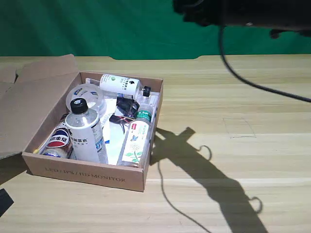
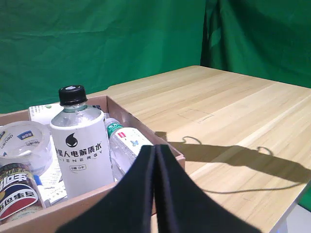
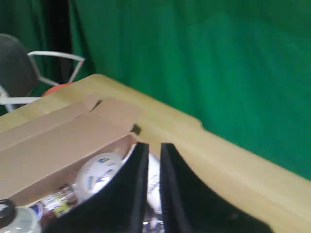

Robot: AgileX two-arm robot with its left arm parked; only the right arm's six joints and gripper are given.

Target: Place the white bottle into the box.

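The box (image 1: 87, 172) holds the white bottle (image 1: 86, 133) upright at its near side, with a tape roll (image 1: 86, 97) at the bottle's 12 o'clock and a green-capped bottle (image 1: 137, 138) at 3. The right claw (image 3: 149, 150) hangs above the box, empty, fingers nearly together with a narrow gap; the white bottle's cap sits at its 8 o'clock in the right wrist view.

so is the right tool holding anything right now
Nothing is held. The right tool has only a narrow empty gap between its fingers, and the white bottle stands upright inside the box, apart from it.
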